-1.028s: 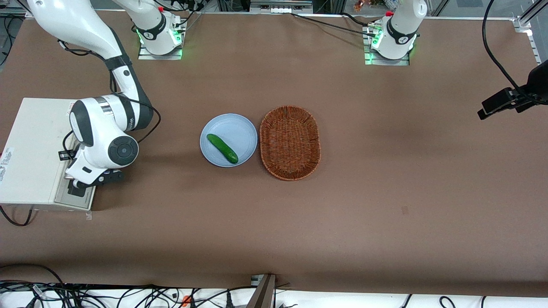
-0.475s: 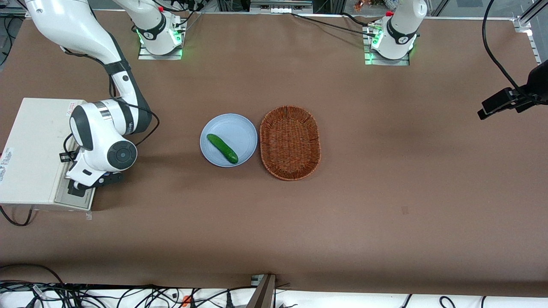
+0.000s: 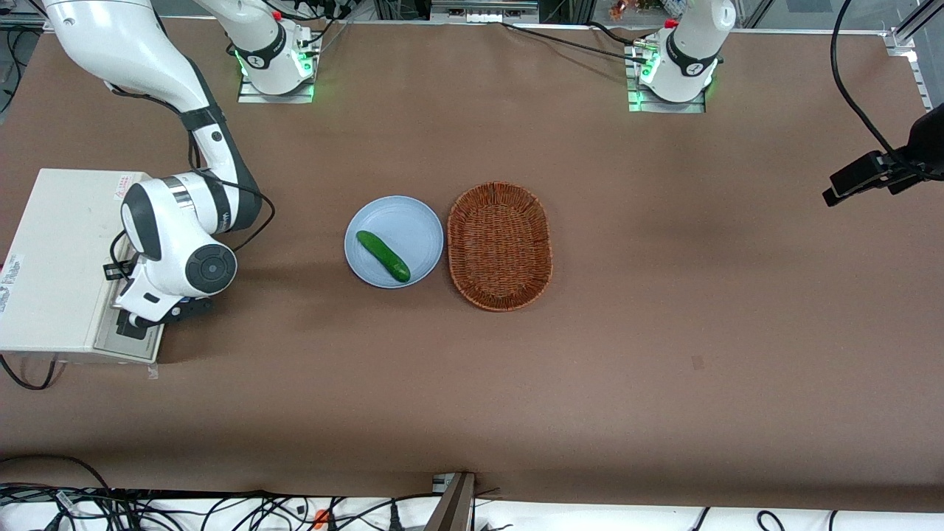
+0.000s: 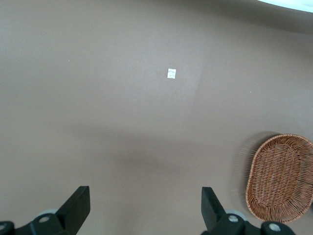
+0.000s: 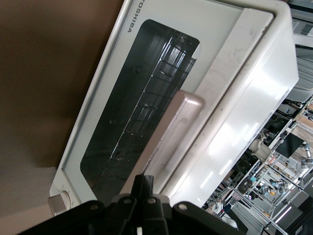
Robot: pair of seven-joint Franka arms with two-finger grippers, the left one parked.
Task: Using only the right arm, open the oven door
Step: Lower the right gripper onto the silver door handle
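Lighting's pretty even and bright overhead, soft shadows under the right arm and gripper. Some glare streaks on the oven top, background blurry.

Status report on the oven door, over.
Gripper at the oven door handle, jaws together. Door closed. Nothing in the way.

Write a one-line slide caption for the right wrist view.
Gripper at the bar handle of the closed oven door, wire rack visible through its glass.
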